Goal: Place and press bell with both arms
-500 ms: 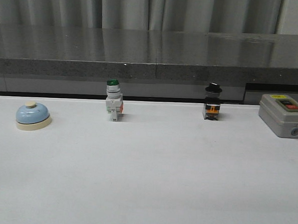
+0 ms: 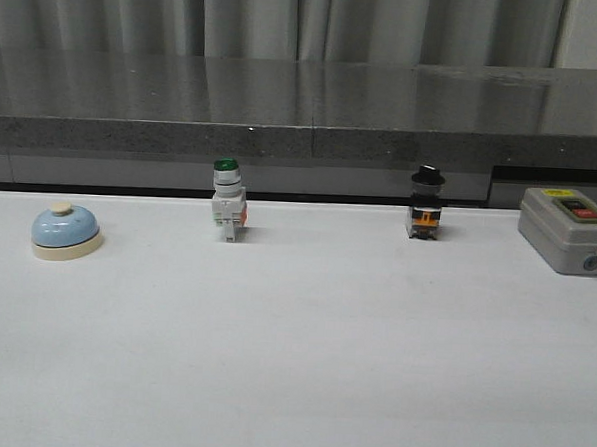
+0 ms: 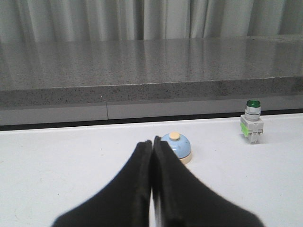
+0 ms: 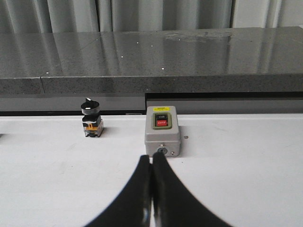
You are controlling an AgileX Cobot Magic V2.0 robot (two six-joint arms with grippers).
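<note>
Bell (image 2: 67,230) sits upright on the white desk (image 2: 302,354) at the left edge of the front view, about mid-height in the frame, its cream button on top and its cream base flat on the surface. Nothing touches it. In the left wrist view it shows near the centre of the picture, just beyond the tips of the left hand (image 3: 152,142) and slightly to their right, partly hidden by them.

Left hand: both dark fingers pressed together along their length, closed on nothing, tips clear of the bell. Right hand (image 4: 151,158): fingers likewise pressed together, closed on nothing, with the tips pointing at the grey box (image 4: 162,130), apart from it. Neither hand appears in the front view.

Other items on the desk, front view, all standing along the back edge: a white switch with a green cap (image 2: 227,202) left of centre, well apart from the bell; a small black-capped switch (image 2: 426,204) right of centre; the grey box with red and black buttons at the right edge of the frame. A dark grey speckled ledge (image 2: 304,109) runs across behind the desk, with pale curtains (image 2: 289,21) along the top of the frame.
</note>
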